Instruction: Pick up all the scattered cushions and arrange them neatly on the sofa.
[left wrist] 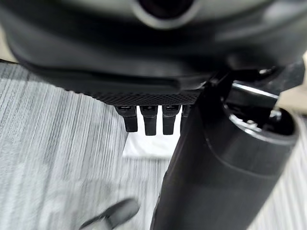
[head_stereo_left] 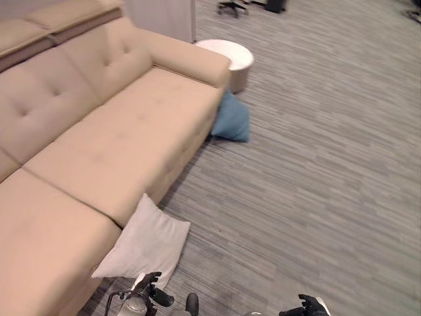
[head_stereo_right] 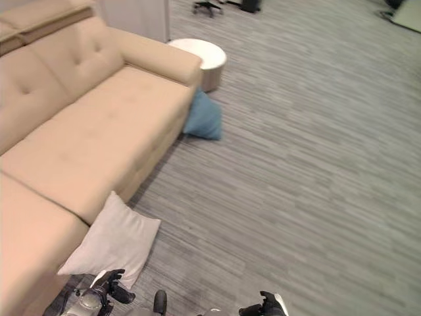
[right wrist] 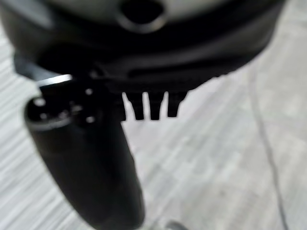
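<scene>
Approach step: white cushion leans on sofa front, blue cushion on floor by its far arm; left hand and right hand relaxed, empty; next, probably reach for white.

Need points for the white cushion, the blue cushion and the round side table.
white cushion (head_stereo_left: 148, 240): left eye view, middle of its face, leaning on the sofa front.
blue cushion (head_stereo_left: 231, 120): left eye view, centre of the visible side, on the floor.
round side table (head_stereo_right: 200, 54): right eye view, its white top.
</scene>
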Tool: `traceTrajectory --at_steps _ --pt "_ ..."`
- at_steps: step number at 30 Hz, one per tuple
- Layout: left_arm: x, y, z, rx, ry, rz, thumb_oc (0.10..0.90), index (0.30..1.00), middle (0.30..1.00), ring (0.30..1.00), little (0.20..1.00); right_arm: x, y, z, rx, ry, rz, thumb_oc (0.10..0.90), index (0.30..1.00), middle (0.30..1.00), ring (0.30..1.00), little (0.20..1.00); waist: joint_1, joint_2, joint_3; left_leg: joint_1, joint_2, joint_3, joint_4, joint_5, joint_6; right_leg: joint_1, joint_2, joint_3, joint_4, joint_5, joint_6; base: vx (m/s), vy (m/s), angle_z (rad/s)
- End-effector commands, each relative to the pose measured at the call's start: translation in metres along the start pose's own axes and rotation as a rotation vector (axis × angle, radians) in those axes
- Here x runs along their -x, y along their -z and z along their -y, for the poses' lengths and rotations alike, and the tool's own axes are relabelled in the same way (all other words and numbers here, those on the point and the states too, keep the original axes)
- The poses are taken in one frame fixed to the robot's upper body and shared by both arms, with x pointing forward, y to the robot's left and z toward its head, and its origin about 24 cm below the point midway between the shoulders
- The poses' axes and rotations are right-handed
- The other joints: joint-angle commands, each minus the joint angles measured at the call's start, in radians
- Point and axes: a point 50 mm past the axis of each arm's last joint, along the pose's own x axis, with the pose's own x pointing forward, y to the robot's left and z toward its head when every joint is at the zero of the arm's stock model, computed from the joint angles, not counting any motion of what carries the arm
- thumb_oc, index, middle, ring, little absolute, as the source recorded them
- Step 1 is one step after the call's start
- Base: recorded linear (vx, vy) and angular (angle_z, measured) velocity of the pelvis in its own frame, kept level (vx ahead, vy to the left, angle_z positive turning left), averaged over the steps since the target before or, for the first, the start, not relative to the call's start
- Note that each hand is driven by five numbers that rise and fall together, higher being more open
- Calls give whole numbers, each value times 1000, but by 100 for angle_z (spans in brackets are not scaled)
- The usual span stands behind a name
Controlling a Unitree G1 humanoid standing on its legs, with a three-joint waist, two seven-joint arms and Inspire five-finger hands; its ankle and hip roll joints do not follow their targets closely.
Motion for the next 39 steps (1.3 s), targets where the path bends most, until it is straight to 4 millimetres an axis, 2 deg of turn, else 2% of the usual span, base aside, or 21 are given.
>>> traceTrajectory --at_steps 1,4,6,7,9,13,17,18,19,20,21,22,26,31,33,34,35,36,37,39 --pt "0 0 1 12 -5 15 800 900 900 900 900 -3 -15 16 1 50 70 800 900 900 900 900 20 9 -8 -41 27 -10 72 -100 -67 28 51 65 -249 155 -9 214 -71 69" --pt "1 2 5 -2 8 6 800 900 900 900 900 -3 -13 15 5 46 58 800 900 900 900 900 -9 3 2 -17 -5 -101 62 -99 -74 -20 100 190 -356 207 6 148 -77 91" --pt "1 3 7 -15 14 3 800 900 900 900 900 -3 -10 15 -1 46 44 800 900 900 900 900 -28 2 9 0 -22 -170 53 -99 -80 -58 127 273 -379 237 17 120 -109 127" --pt "1 3 8 -22 16 1 800 900 900 900 900 -2 -8 16 1 47 40 800 900 900 900 900 -33 1 12 7 -27 -200 48 -98 -81 -67 129 279 -385 250 18 106 -128 117" --pt "1 4 10 -39 28 -4 800 900 900 900 900 -2 -5 17 4 46 36 800 900 900 900 900 -33 -8 10 7 -39 -237 57 -107 -87 -35 101 252 -431 257 10 104 -167 134" --pt "2 11 13 -21 39 -26 800 900 900 900 900 -2 -6 17 24 38 46 800 900 900 900 900 -23 -15 -15 -5 -21 -258 88 -127 -112 21 94 209 -457 246 -9 120 -219 94" --pt "2 11 14 -19 40 -26 800 900 900 900 900 -3 -10 21 26 48 61 800 900 900 900 900 -20 -21 -7 -33 -15 -248 140 -139 -123 44 91 185 -455 235 -18 8 -119 54" --pt "2 6 15 -13 41 -11 800 900 900 900 900 -4 -13 26 23 61 68 800 900 900 900 900 -28 -23 2 -85 11 -148 198 -148 -133 74 80 133 -462 208 -28 -29 -128 103" --pt "2 4 15 -16 43 -2 800 900 900 900 900 -3 -9 25 16 57 57 800 900 900 900 900 -38 -22 1 -104 50 -30 189 -136 -125 94 73 91 -467 192 -34 -12 -144 134" --pt "2 5 14 -20 40 -3 800 900 900 900 900 -3 -7 24 11 54 53 800 900 900 900 900 -40 -22 -2 -109 61 14 172 -126 -120 101 73 72 -471 189 -36 20 -48 142" --pt "2 5 14 -20 40 -3 800 900 900 900 900 -3 -7 24 11 54 53 800 900 900 900 900 -40 -22 -2 -109 61 14 172 -126 -120 101 73 72 -471 189 -36 61 -39 94" --pt "2 6 12 -23 36 -5 800 900 900 900 900 -2 -4 21 1 44 42 800 900 900 900 900 -45 -22 -9 -117 68 75 143 -110 -112 113 72 39 -483 186 -36 64 -30 68" --pt "2 8 9 -37 29 -17 800 900 900 900 900 -2 1 18 -7 39 21 800 900 900 900 900 -57 -25 -19 -139 77 171 103 -80 -113 125 69 -13 -500 181 -34 87 15 68" --pt "5 29 3 -19 12 -89 800 900 900 900 900 0 5 8 24 5 10 800 900 900 900 900 -46 -35 -41 -80 63 166 28 -80 -94 153 63 -15 -464 157 -20 189 128 29" --pt "6 32 -3 -3 -7 -96 800 900 900 900 900 0 -1 5 31 -7 29 800 900 900 900 900 -36 -33 -34 -59 58 163 15 -89 -80 125 37 -8 -353 150 -8 170 207 -4" --pt "5 29 -10 -7 -27 -87 800 900 900 900 900 -1 -6 4 37 -14 46 800 900 900 900 900 -40 -25 -14 -39 53 135 19 -98 -68 66 19 26 -229 170 11 175 187 -19" --pt "4 28 -12 -3 -32 -82 800 900 900 900 900 -1 -7 4 36 -14 50 800 900 900 900 900 -45 -21 -14 -36 54 122 16 -98 -66 44 27 57 -210 178 12 169 99 37" --pt "4 26 -13 -3 -36 -73 800 900 900 900 900 -1 -9 5 31 -12 57 800 900 900 900 900 -54 -15 -14 -26 53 105 10 -100 -67 25 42 95 -210 175 5 221 -6 56" --pt "3 24 -14 -9 -40 -61 800 900 900 900 900 -1 -10 5 31 -10 57 800 900 900 900 900 -67 -10 -11 -6 47 80 1 -103 -71 -2 57 154 -277 194 2 304 -42 78" --pt "3 21 -12 -24 -35 -55 800 900 900 900 900 -2 -11 6 47 -9 55 800 900 900 900 900 -91 -8 7 29 32 31 -3 -125 -77 -54 67 195 -366 246 17 305 -82 50"
